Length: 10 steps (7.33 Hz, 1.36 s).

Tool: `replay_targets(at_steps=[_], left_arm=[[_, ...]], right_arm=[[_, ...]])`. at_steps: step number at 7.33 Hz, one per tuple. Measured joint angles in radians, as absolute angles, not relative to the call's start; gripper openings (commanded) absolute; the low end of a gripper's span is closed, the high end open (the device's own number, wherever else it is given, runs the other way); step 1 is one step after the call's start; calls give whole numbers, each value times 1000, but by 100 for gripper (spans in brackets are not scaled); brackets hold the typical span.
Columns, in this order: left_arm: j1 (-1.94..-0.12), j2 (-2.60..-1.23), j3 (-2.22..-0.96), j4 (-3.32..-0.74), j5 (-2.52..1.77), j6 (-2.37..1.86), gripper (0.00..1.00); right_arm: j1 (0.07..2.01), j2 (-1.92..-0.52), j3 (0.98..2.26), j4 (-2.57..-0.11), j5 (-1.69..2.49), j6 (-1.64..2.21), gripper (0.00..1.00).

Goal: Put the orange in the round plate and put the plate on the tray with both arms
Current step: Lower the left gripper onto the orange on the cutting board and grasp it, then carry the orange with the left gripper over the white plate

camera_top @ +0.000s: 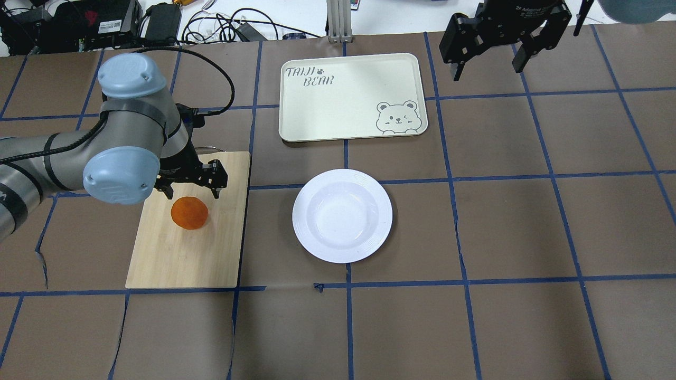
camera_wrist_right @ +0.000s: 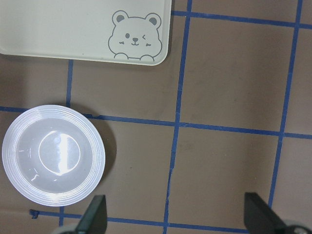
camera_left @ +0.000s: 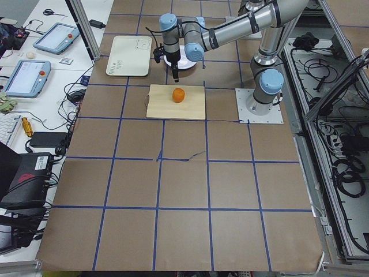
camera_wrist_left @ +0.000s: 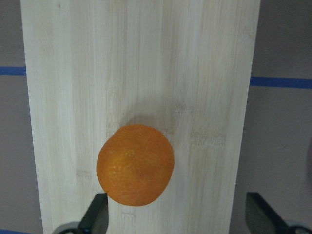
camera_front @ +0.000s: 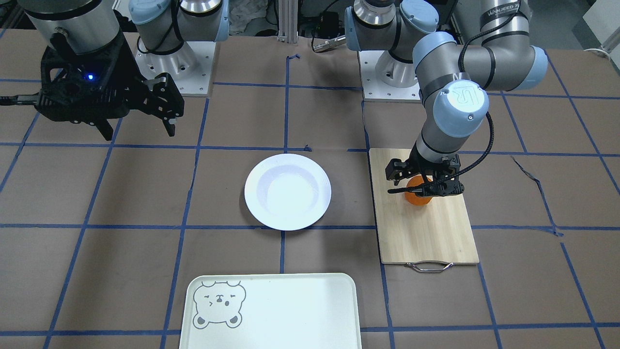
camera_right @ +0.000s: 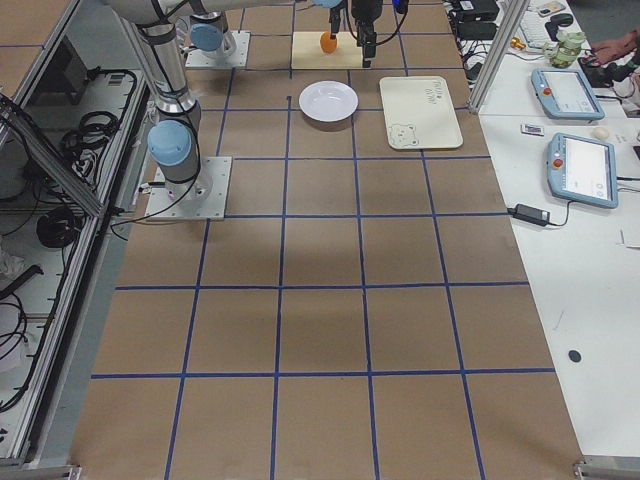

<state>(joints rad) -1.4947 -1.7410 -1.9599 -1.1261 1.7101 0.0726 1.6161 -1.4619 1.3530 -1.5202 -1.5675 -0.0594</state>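
Note:
The orange [camera_top: 189, 212] rests on a wooden cutting board [camera_top: 185, 253] at the left of the overhead view. My left gripper [camera_top: 194, 191] hangs open just above it. In the left wrist view the orange [camera_wrist_left: 135, 165] lies closer to the left finger [camera_wrist_left: 96, 216] than to the other. The white round plate [camera_top: 342, 215] sits empty at the table's middle, apart from the board. Beyond it lies the cream tray [camera_top: 343, 95] with its bear face. My right gripper [camera_top: 488, 66] is open and empty, high above the far right, away from the plate [camera_wrist_right: 52, 161] and tray [camera_wrist_right: 73, 29].
The cutting board [camera_front: 426, 232] has a metal handle [camera_front: 429, 266] on its end towards the front-facing camera. Brown paper with blue tape lines covers the table. Cables and devices lie past the far edge [camera_top: 158, 21].

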Motion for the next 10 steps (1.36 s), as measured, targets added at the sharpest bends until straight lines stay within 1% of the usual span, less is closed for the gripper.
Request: replay_targets(at_steps=[2,4,5,6,8,10], left_arm=[[-1457,-1788,-1997,-1073,1737,189,92],[-1439,-1826,-2006,-1049,1736,227,42],[-1437,-1834,-2006,-1042,1732,227,26],[-1437,-1837,-2003,-1039,1725,216,23],[-1452,-1830,-1977,-1046,1652,86,23],[-1544,-1816,-1938,-1077,1613,-155,19]], right_arm=[[1617,-1462,1353,-1520,-1567,-59,100],[1617,-1462,1353,-1520,-1567,-59,100],[1617,-1462,1353,-1520,-1567,-59,100],[1617,-1462,1353,-1520,-1567,-60,100],[1617,-1462,1353,-1520,-1567,-59,100],[1617,-1462,1353,-1520,-1568,-60,100]])
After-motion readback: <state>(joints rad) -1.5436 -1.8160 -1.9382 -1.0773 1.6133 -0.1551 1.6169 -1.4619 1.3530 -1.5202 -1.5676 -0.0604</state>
